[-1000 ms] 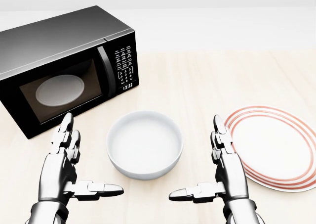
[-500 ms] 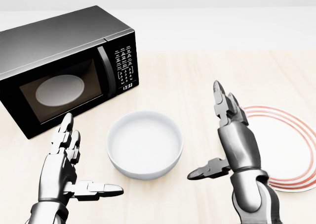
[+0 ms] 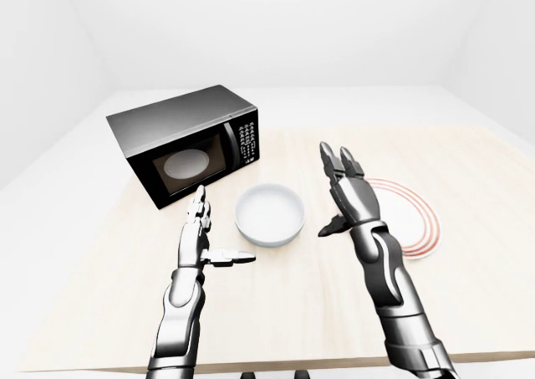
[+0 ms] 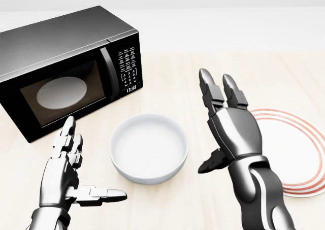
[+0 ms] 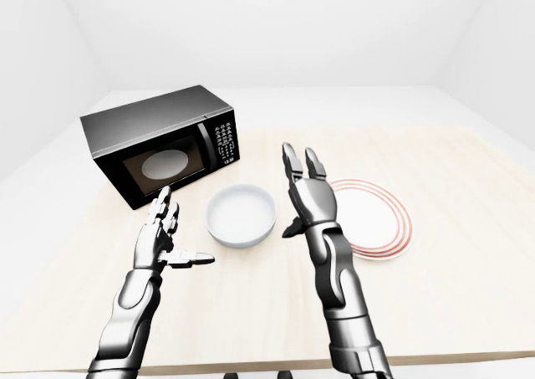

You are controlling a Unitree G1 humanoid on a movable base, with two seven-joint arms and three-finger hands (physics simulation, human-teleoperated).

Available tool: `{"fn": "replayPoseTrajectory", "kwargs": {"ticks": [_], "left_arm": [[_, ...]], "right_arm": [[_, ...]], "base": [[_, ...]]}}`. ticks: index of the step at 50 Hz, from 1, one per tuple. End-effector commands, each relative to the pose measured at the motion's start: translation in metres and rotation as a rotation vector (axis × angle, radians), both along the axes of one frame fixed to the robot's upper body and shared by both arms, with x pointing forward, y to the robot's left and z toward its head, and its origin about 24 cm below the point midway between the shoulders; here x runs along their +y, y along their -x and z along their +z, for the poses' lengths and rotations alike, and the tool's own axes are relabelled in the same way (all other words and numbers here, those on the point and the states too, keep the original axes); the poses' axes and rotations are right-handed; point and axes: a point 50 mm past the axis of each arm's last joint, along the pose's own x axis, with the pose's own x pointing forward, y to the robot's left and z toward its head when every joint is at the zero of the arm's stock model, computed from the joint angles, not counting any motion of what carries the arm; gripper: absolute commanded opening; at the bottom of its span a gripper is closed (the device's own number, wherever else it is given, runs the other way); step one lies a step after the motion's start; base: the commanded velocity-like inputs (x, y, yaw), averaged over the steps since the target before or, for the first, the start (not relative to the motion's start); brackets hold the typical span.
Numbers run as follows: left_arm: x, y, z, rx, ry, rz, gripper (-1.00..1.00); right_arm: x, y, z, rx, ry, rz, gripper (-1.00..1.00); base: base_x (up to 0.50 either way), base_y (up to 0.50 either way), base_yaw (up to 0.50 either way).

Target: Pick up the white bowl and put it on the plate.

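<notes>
The white bowl (image 4: 149, 148) sits upright on the wooden table, near the middle of the head view. The white plate (image 4: 293, 151) with red rim rings lies to its right, partly hidden by my right hand. My right hand (image 4: 219, 131) is open, raised above the table just right of the bowl, fingers pointing up, thumb toward the bowl, not touching it. My left hand (image 4: 89, 164) is open, low at the bowl's left, thumb pointing at the bowl, apart from it.
A black microwave (image 4: 66, 70) with its door closed stands at the upper left, close behind my left hand. The wooden table (image 3: 468, 153) ends in a pale surround on all sides.
My right hand has risen from the table and moved left toward the bowl, now covering part of the plate. The left hand and the bowl have not moved.
</notes>
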Motion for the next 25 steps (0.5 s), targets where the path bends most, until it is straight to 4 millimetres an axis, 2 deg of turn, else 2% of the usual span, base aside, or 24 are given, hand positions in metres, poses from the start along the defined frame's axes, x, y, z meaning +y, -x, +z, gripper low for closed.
{"fn": "replayPoseTrajectory", "kwargs": {"ticks": [1,10,25], "left_arm": [[0.0,0.0,0.0,0.0,0.0,0.0,1.0],[0.0,0.0,0.0,0.0,0.0,0.0,1.0],[0.0,0.0,0.0,0.0,0.0,0.0,1.0]], "right_arm": [[0.016,-0.002,-0.001,0.027,0.125,0.085,1.0],[0.023,-0.005,-0.009,0.076,0.177,0.119,1.0],[0.039,-0.001,-0.008,0.164,0.271,0.191,1.0]], "base": [[0.0,0.0,0.0],[0.0,0.0,0.0],[0.0,0.0,0.0]]}}
